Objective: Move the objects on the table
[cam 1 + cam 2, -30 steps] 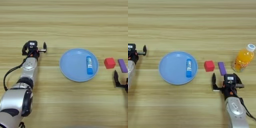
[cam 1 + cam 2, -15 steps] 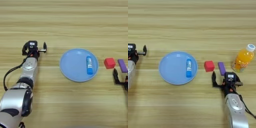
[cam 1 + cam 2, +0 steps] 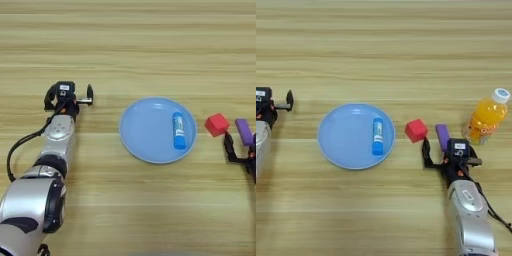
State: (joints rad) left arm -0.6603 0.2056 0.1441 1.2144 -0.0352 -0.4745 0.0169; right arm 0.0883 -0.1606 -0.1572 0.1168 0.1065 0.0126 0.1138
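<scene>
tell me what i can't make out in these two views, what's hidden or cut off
- Orange-drink bottle: absent from the left eye view, beyond its right edge; its label print is too small to read.
- Right claw: cut by the right edge in the left eye view.
- Purple block: its near end is hidden behind the right claw in the right eye view.
- Left claw: partly cut by the left edge in the right eye view.
- Glue stick on the plate: label unreadable.

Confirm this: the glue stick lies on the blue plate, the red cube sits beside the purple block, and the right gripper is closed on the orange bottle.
Not quite. The right gripper is open and holds nothing; it sits just near of the purple block, with the orange bottle standing free to its right, as the right eye view shows. The glue stick does lie on the blue plate, and the red cube is beside the block.
</scene>
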